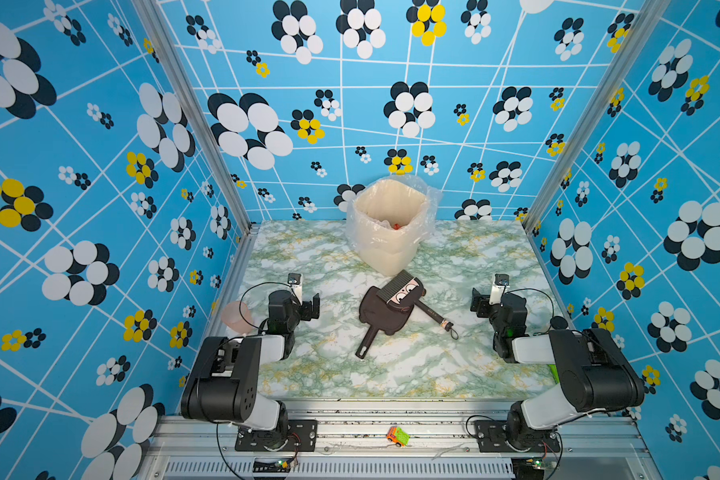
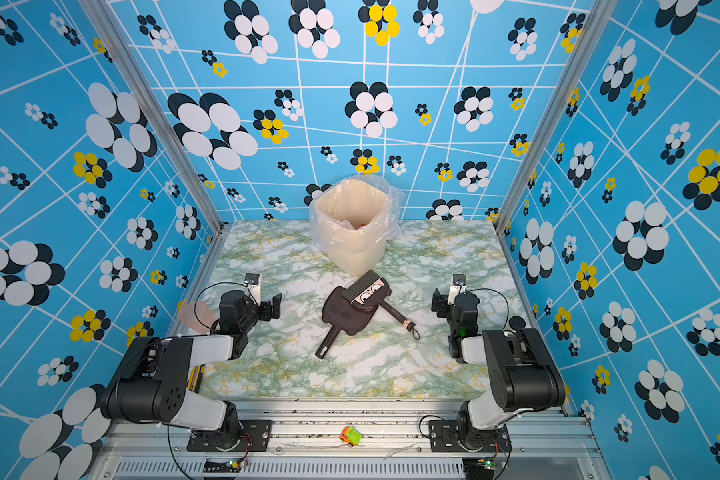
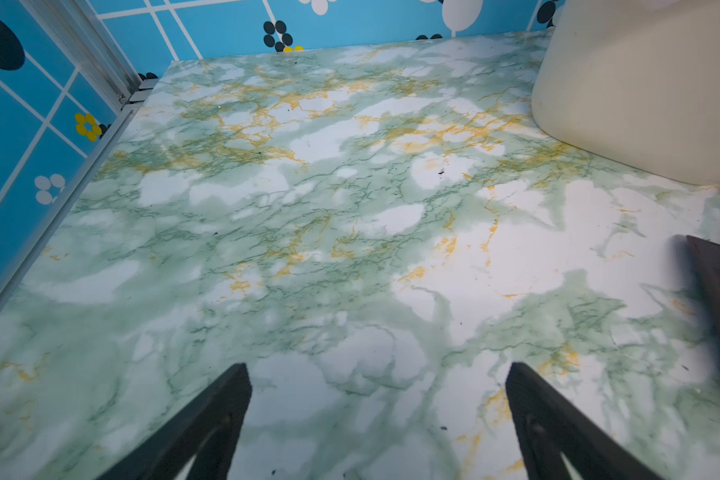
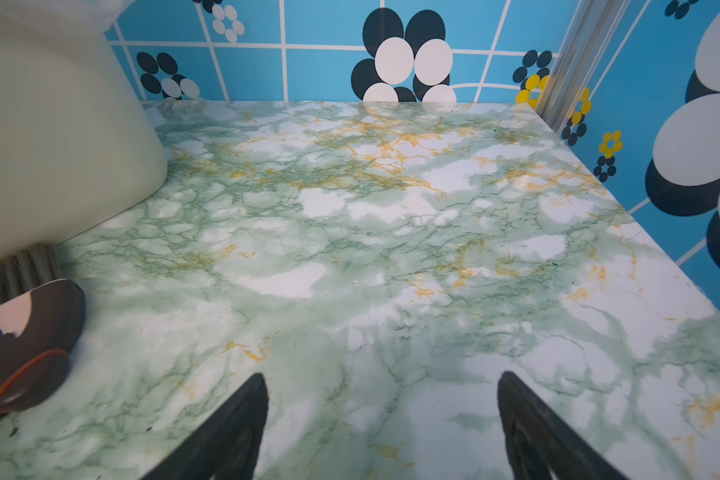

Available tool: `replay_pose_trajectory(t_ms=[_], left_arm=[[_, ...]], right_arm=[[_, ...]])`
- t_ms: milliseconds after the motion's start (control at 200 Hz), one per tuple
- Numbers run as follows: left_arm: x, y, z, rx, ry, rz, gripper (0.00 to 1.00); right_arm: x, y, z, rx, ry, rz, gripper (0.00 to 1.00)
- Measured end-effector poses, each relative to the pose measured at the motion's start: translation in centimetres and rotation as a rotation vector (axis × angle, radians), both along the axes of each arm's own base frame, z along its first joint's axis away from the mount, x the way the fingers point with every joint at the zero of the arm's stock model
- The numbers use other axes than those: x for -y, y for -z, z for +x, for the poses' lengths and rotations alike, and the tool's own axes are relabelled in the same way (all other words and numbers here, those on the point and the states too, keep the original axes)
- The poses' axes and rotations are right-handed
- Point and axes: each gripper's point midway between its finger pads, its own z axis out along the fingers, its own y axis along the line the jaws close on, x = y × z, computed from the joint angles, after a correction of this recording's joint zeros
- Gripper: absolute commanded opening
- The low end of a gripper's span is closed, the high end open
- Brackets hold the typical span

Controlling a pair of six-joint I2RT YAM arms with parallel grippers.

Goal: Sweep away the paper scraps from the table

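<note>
The table (image 1: 412, 365), with its green and white marble top, is seen in both top views, closed in by blue flowered walls. A cream bin (image 1: 385, 253) lined with a clear bag is set at the far middle of the table. Deep inside the bin a little red thing is seen. It may be one of the paper scraps (image 1: 396, 226), but it is too small to be sure.

A dark dustpan (image 1: 377, 316) is laid flat in the middle of the table, just in front of the bin. A brush (image 1: 404, 291) with a funny face is laid across the dustpan's far end, with its bristles close to the bin.

The left gripper (image 1: 314, 306) is held over the table, left of the dustpan and apart from it. Its fingers (image 3: 225, 407) are spread wide, and nothing is held between them. The right gripper (image 1: 476, 301) is held to the right of the brush. Its fingers (image 4: 528, 411) are spread wide too, and nothing is held.

A small toy car (image 1: 397, 436) is seen on the metal rail at the front.
</note>
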Motion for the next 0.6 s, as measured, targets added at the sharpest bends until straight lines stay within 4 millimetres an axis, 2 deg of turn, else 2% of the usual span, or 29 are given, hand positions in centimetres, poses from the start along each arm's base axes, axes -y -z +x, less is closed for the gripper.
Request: replay_pose_trajectory(t_ms=[55,170,280,325,600], left_arm=[[-0.3,0.3,0.0,-0.004,0.001,-0.019,0.99],[-0.3,-0.7,0.4,0.039,0.007,-0.043,0.99],[-0.1,-1.2,0.6,0.061,0.019,-0.052,0.99],[0.0,-1.3,0.6,0.064,0.022,-0.054,0.99],[0.1,-1.5,0.7,0.073,0.022,-0.054,0.99]], right_arm=[[0.0,0.0,0.0,0.000,0.001,0.000,0.85],[0.1,0.0,0.0,0.000,0.003,-0.001,0.87],[0.1,0.0,0.0,0.000,0.005,0.000,0.92],[0.1,0.0,0.0,0.000,0.008,0.000,0.99],[0.5,-0.2,0.1,0.005,0.028,-0.002,0.99]])
